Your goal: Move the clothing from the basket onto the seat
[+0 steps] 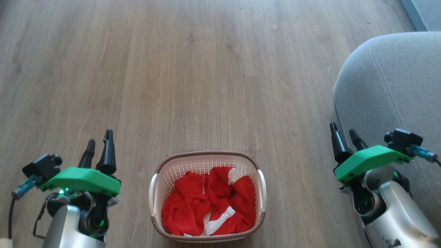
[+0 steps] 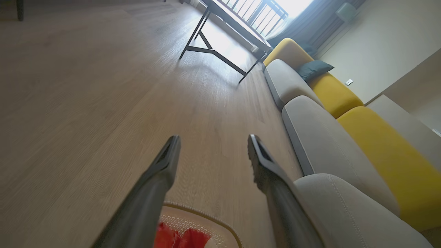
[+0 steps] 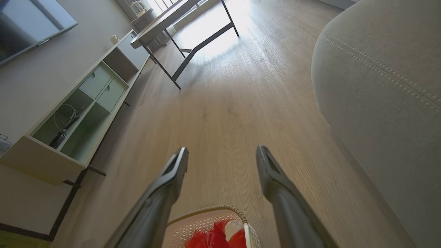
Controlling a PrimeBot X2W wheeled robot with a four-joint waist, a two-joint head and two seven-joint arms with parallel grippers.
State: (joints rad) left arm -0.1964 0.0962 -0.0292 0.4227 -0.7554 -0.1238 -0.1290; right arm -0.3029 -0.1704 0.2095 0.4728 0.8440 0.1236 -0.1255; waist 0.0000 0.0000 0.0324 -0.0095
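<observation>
The red clothing (image 1: 206,201) with white bands lies crumpled inside the cream basket (image 1: 155,193), which stands on the wooden floor at the bottom centre of the head view. The grey seat (image 1: 389,89) rises at the right, its rounded corner and pale stitching showing. My left gripper (image 1: 100,136) hangs open to the left of the basket, nothing between its fingers. My right gripper (image 1: 342,131) is open to the right of the basket, beside the seat's edge. The wrist views catch the basket's rim (image 2: 203,217) (image 3: 206,212), the clothing (image 2: 186,238) (image 3: 220,236) and the seat (image 2: 344,210) (image 3: 379,89).
Bare wooden floor (image 1: 206,75) stretches ahead of the basket. Further off stand a black-legged table (image 2: 220,38) (image 3: 182,31), a long sofa with yellow backs (image 2: 344,96) and a dark cushion (image 2: 313,69), and a low open cabinet (image 3: 79,106) along the wall.
</observation>
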